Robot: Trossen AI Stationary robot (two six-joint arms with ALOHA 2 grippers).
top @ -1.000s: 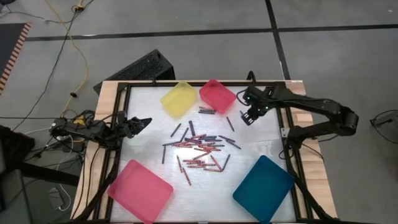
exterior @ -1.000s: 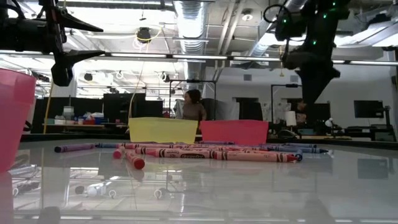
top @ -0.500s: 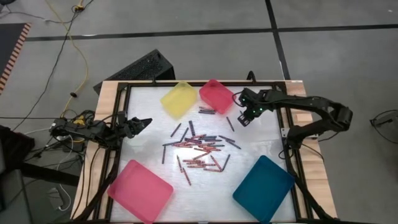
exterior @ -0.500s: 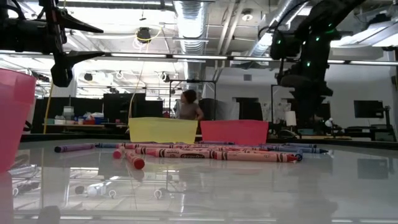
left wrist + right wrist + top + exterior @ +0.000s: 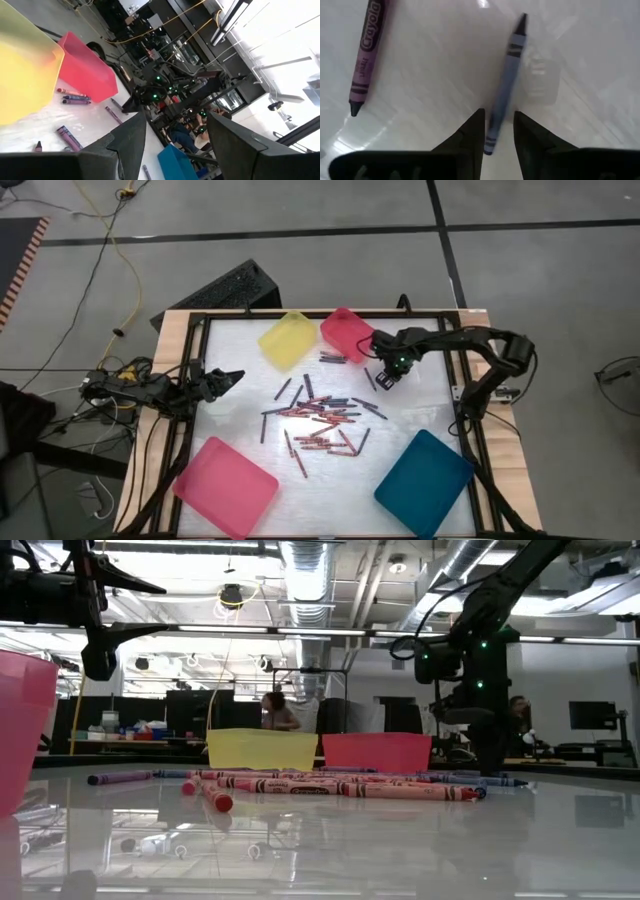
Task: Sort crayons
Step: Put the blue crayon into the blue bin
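Many crayons lie flat in a loose heap in the middle of the white table; the low view shows them as a row. One blue-grey crayon lies apart, near the small pink tray. My right gripper points down over it, open, one finger on each side of the crayon's blunt end, just above the table. My left gripper waits open at the table's left edge, held level above the surface.
A yellow tray and a small pink tray stand at the far edge. A large pink tray is at the near left and a teal tray at the near right. A purple crayon lies beside the blue-grey one.
My right gripper has come down from well above the table to just over it, shifting a little toward the table's left, and has tipped to point straight down over the lone blue-grey crayon. The crayons have not moved.
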